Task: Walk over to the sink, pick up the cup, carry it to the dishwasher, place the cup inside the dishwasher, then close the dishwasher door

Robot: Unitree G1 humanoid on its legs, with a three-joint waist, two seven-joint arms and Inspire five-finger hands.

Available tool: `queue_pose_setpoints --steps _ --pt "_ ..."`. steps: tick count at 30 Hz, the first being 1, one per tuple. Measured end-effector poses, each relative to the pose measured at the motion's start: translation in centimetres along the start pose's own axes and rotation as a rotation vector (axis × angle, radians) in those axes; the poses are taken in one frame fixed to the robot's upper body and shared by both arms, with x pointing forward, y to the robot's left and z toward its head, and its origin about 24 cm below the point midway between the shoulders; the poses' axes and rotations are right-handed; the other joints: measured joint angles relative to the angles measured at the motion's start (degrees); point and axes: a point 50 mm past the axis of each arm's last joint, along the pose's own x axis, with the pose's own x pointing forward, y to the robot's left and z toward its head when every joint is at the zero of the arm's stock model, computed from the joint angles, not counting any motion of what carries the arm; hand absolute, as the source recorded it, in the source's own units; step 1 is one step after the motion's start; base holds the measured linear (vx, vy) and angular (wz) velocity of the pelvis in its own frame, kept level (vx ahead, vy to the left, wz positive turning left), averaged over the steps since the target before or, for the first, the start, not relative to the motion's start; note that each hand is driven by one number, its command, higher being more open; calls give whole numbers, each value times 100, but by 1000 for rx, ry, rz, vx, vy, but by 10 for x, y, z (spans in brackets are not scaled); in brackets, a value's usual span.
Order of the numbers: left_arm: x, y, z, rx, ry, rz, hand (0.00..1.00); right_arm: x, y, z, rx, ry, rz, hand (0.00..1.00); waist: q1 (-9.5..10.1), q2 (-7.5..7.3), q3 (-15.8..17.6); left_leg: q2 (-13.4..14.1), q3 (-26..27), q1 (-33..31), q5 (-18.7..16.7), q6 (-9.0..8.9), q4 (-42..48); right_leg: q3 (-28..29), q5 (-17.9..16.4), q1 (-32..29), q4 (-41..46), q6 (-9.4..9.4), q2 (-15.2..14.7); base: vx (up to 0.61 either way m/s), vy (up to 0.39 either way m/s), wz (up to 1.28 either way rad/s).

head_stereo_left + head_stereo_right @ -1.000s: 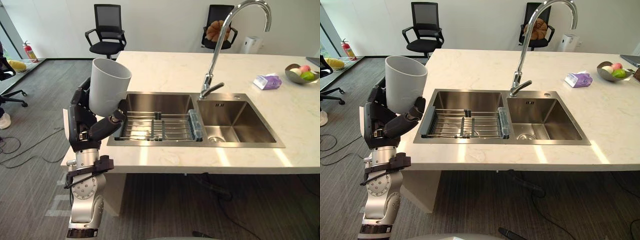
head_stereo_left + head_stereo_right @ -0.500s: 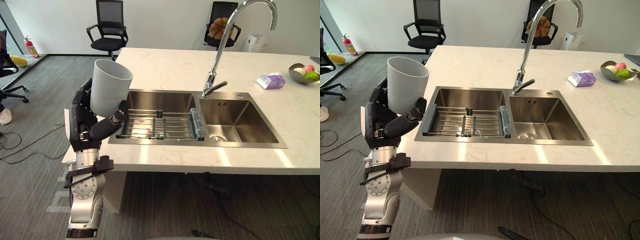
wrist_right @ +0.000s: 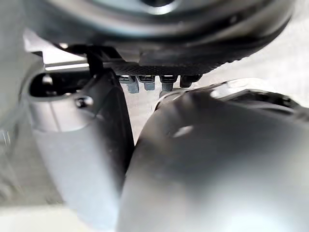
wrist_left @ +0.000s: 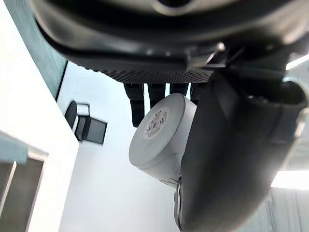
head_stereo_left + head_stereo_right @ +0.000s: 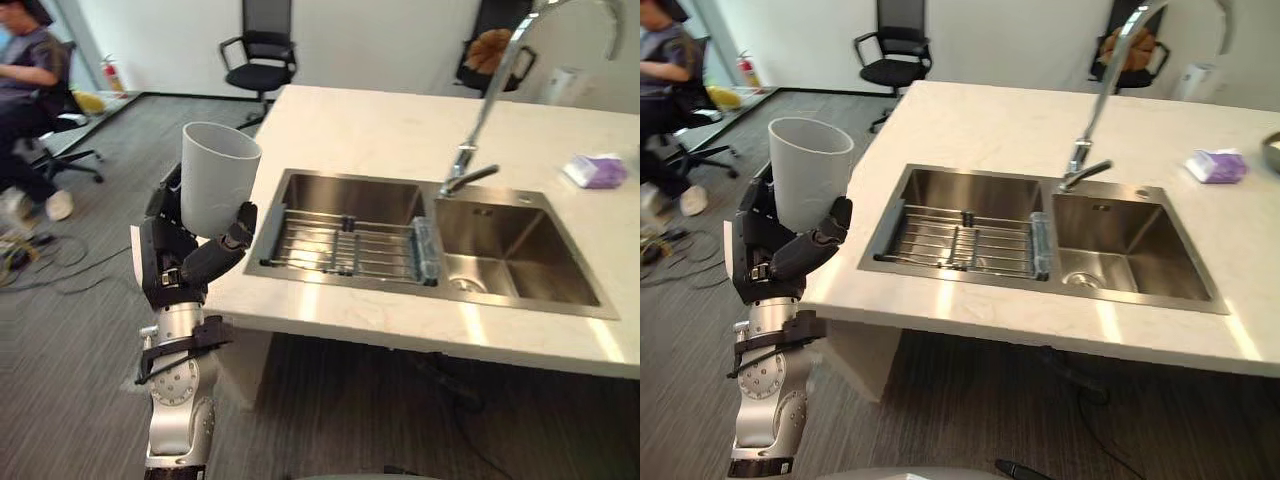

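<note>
So the robot's left hand (image 5: 185, 258) is holding a tall pale grey plastic-looking cup (image 5: 216, 180) upright, mouth up, off the edge of the pale marble countertop (image 5: 380, 130), at roughly 9 o'clock from the stainless steel double sink (image 5: 340, 197). The fingers are wrapping round the lower half of the cup from behind and the thumb is pressing in on the front. In the left wrist view the cup's flat base (image 4: 161, 126) with its sticker is sitting right between them, so it's a proper wrap grip, not a fingertip pinch.

The right hand (image 3: 159, 29) is showing up in its own wrist view, and it's open and hasn't got anything.

Guessing here, but the cup is looking empty, light and stiff, with smooth, slightly tapering walls, so it's probably a bit slippery and could be sliding down through the grip if the squeeze is too loose. Low on the body, where the hand is gripping now, seems the right spot, since there's no handle to grab.

Pickup's looking done; the carry to the dishwasher is the step going on. Someone is sitting at about 10 o'clock (image 5: 30, 80), well away from the arm
</note>
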Motion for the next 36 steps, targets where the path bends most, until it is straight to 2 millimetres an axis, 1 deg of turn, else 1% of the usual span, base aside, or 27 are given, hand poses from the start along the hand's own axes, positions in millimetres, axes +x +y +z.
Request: queue_pose_setpoints --steps 2,4,5,6,7,8,9,10,11,12,13,14,15,16,20,21,22,23,24,25,26,27,29,31,32,33,36 --pt "-10 12 4 23 8 54 0 0 -4 0 -30 12 -8 100 159 83 58 -89 -407 -42 126 -43 -214 -548 -220 58 210 19 -84 -111 -61 156" --pt "-15 23 8 50 6 90 0 -2 -10 0 -32 9 -25 100 323 108 84 36 126 -151 -38 211 -334 -1261 -256 173 240 45 -146 -104 -81 190" --pt "-16 26 10 58 1 101 0 -1 -10 -3 -25 21 -27 100 313 -56 93 64 873 -309 -193 488 -147 -1844 -265 241 182 26 -344 -39 0 230" --pt "-15 24 10 32 -1 90 0 -2 -14 2 -23 20 -42 100 327 -42 103 167 1759 -639 -313 612 720 -2375 -313 258 309 -28 -555 -6 47 228" --pt "-15 23 11 29 -2 82 0 -2 -15 5 -24 21 -50 100 344 -40 104 224 2167 -707 -373 687 1098 -2582 -322 285 381 -41 -655 54 120 204" --pt "-16 21 12 18 -11 69 0 -3 -17 11 -20 11 -60 100 351 -28 96 421 2904 -665 -438 800 1616 -2930 -322 390 515 -42 -838 74 137 175" --pt "-15 16 14 -13 -26 54 0 -4 -19 17 -12 -9 -65 100 342 77 30 765 3529 -527 -237 1002 1834 -3180 -335 426 741 -48 -911 64 121 178" --pt "-15 10 16 -38 -34 33 0 -6 -22 22 -9 -28 -71 100 330 190 -12 774 3595 -552 -242 927 1801 -3277 -375 418 960 -46 -922 20 204 188" --pt "-12 -2 17 -76 -55 -23 0 -7 -22 28 -13 -45 -74 100 228 275 -22 660 3884 -578 -175 1046 1609 -3341 -535 331 1361 -73 -1108 -21 190 169" --pt "-10 -7 17 -100 -62 -43 0 -6 -19 30 -14 -49 -67 100 179 270 -39 527 3819 -579 -105 1123 1325 -3299 -612 302 1244 -8 -1020 -108 225 225" --pt "-5 -14 21 -123 -93 -81 0 -3 -8 32 -11 -54 -43 100 71 69 -99 105 3513 -556 60 1187 402 -3357 -511 214 561 -169 -810 -136 99 231" --pt "-3 -21 19 -151 -115 -101 0 -1 -2 34 -4 -61 -35 100 23 114 -165 325 4113 -431 -385 1025 340 -3768 -170 264 428 192 -695 -112 99 222" --pt "-4 -22 17 -159 -108 -100 0 -2 -2 37 -6 -67 -46 100 12 189 -164 465 4518 -390 -431 726 412 -3941 -173 304 561 186 -728 -20 150 177" --pt "-7 -24 12 -169 -81 -96 0 -2 -4 40 -6 -57 -58 100 39 228 -66 448 4815 -181 -382 547 290 -4235 -181 447 870 183 -892 10 170 106" --pt "-12 -19 9 -141 -62 -83 0 0 7 37 -14 -45 -29 100 150 240 -93 79 4279 -1 -408 654 17 -4699 21 794 1350 2 -1248 61 177 86" --pt "-11 -19 10 -138 -68 -81 0 0 8 40 -19 -54 -28 100 144 268 -101 5 4010 59 -420 796 -117 -4441 44 746 2005 -82 -1509 111 150 88" --pt "-9 -22 10 -144 -69 -93 0 -1 7 42 -16 -71 -28 100 76 267 -90 -28 3782 81 -431 835 -155 -3888 -140 578 2524 -234 -1715 119 131 110" --pt "-6 -26 9 -148 -77 -108 0 -1 8 44 0 -88 -23 100 3 287 -76 -1 3500 71 -422 853 -172 -2959 -581 360 2483 -48 -1527 110 65 148" --pt "-2 -31 4 -150 -74 -138 0 -2 11 46 51 -130 -5 100 -99 316 -59 34 3094 76 -391 895 -182 -1585 -936 81 2198 29 -1047 99 23 149" --pt "-1 -34 0 -151 -64 -155 0 -2 13 47 69 -142 6 100 -163 318 -58 30 2896 85 -379 906 -179 -867 -1025 -35 2032 59 -786 103 -43 176" --pt "-1 -40 -8 -156 -33 -182 0 -2 14 47 79 -150 14 100 -260 315 -60 -11 2522 137 -367 912 -172 297 -1121 -173 1752 104 -369 116 -50 163" --pt "-4 -44 -15 -160 0 -198 0 -2 15 47 100 -158 21 100 -303 304 -71 -72 2256 205 -364 905 -173 1015 -1149 -310 1575 152 -164 122 -46 149" --pt "-7 -44 -21 -153 29 -204 0 -2 19 51 101 -167 21 100 -298 306 -66 -121 2075 295 -358 885 -183 1304 -1137 -513 1409 167 -93 102 -15 73" --pt "-11 -37 -24 -131 54 -170 0 -1 26 58 77 -178 30 100 -287 261 -85 -155 2171 455 -377 741 -306 1563 -1025 -939 1282 142 -83 76 -17 1" --pt "-12 -32 -25 -112 62 -153 0 -1 31 59 67 -184 42 100 -301 159 -118 -214 2256 521 -411 644 -372 1851 -832 -1181 1242 106 -75 69 -76 -24" --pt "-12 -30 -27 -94 72 -152 0 0 35 58 67 -187 54 100 -377 21 -109 -298 2257 648 -409 579 -445 2088 -299 -1223 1226 107 -88 65 -106 -16" --pt "-16 -36 -33 -90 115 -179 0 1 33 52 65 -187 44 100 -483 29 -156 -123 2314 847 -396 348 -611 2031 -177 -1001 983 75 104 123 -146 -1"
